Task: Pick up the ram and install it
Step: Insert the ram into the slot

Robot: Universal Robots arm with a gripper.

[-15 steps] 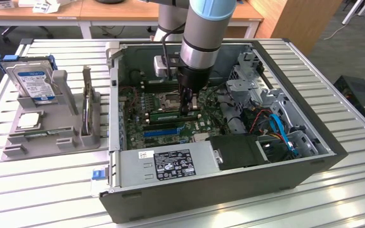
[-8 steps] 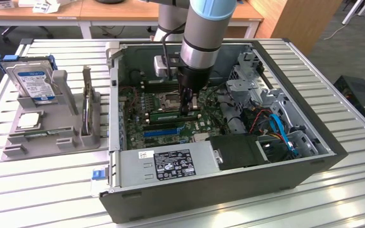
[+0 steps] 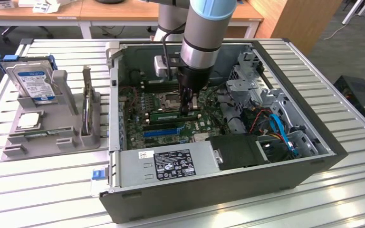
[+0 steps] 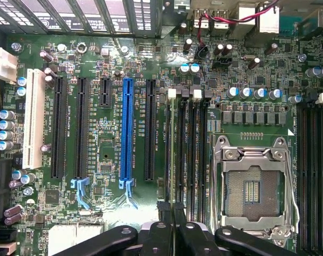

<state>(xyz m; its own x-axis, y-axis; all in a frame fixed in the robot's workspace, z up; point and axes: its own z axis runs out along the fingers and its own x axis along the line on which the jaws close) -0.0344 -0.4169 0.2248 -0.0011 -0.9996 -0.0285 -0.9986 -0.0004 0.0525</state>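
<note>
The arm (image 3: 203, 42) is reaching down into the open computer case (image 3: 233, 192), which is sitting on the worktop (image 3: 43, 194). Its jaws are standing narrow, pinching the top edge of the ram (image 3: 167, 116). The ram is standing on edge in a slot just beside the processor socket (image 3: 167, 100), between it and the blue slot (image 3: 163, 132). In the wrist view the fingertips (image 4: 162, 218) are sitting close together.

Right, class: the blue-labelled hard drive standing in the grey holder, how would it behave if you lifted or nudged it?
The hard drive looks like a rigid metal-cased block, so it is probably stiff and heavy for its size. Standing on edge, it might tip if pushed, though the grey holder seems to brace it. Its smooth faces may be slippery.
</note>
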